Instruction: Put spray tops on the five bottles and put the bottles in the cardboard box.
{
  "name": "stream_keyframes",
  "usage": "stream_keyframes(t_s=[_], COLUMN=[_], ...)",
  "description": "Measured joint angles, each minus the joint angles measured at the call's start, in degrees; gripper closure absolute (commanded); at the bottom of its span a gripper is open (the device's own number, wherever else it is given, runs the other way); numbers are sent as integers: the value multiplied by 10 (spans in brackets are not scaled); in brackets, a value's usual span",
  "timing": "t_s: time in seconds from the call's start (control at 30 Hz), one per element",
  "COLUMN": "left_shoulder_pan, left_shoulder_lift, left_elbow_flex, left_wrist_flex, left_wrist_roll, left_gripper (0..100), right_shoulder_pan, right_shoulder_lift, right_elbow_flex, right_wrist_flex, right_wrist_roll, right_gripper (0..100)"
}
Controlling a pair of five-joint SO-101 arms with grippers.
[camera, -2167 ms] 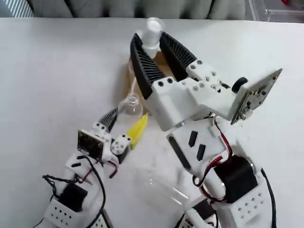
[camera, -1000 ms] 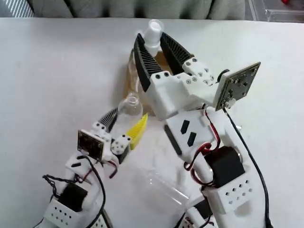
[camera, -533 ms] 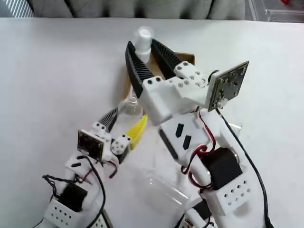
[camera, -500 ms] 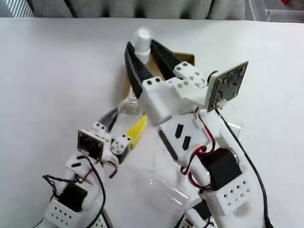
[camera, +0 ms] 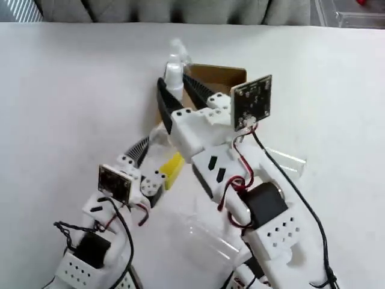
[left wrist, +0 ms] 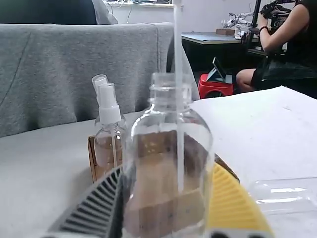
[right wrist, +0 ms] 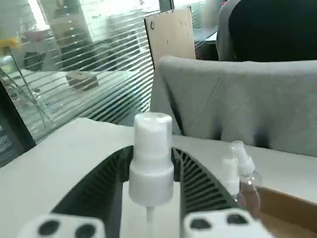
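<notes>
The left gripper (left wrist: 166, 201) is closed on an open-necked clear bottle (left wrist: 166, 163), with the black finger on one side and the yellow finger (left wrist: 233, 201) on the other. It holds the bottle upright over the tabletop (camera: 78, 78), near the middle of the scene. In the high view the right arm covers most of this bottle.

The right gripper (camera: 174, 84) hangs just above it, and its two black ribbed fingers are clamped on the white head of a spray top (right wrist: 151, 163). The top's thin dip tube (left wrist: 177, 99) runs straight down through the bottle's neck into the bottle. The head itself is not seated on the neck.

The cardboard box (camera: 224, 75) sits on the far side of both grippers, just beyond the held bottle. Two bottles with spray tops (left wrist: 109, 131) stand upright in it, close together.

A clear bottle lies on its side on the near part of the tabletop, between the two arms' bases.
</notes>
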Motion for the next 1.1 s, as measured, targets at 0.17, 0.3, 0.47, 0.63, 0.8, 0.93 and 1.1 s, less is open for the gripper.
stream_keyframes(t_s=[0.17,0.3,0.47,0.63,0.8,0.93,1.1], left_shoulder_pan=[0,0,0,0,0,0,0], left_shoulder_lift=[0,0,0,0,0,0,0], left_elbow_flex=[0,0,0,0,0,0,0], left_wrist_flex=[0,0,0,0,0,0,0], left_wrist_roll=[0,0,0,0,0,0,0], left_gripper=[980,980,980,980,980,980,980], right_shoulder_pan=[-10,-33,-41,-40,8,60,127], right_shoulder_lift=[0,0,-23,-42,-46,-47,-61], right_elbow_flex=[28,28,25,-22,-62,-60,0], right_wrist_flex=[16,42,43,63,65,68,101], right_wrist_roll=[0,-1,-1,15,25,25,27], right_gripper=[818,780,786,906,951,951,951])
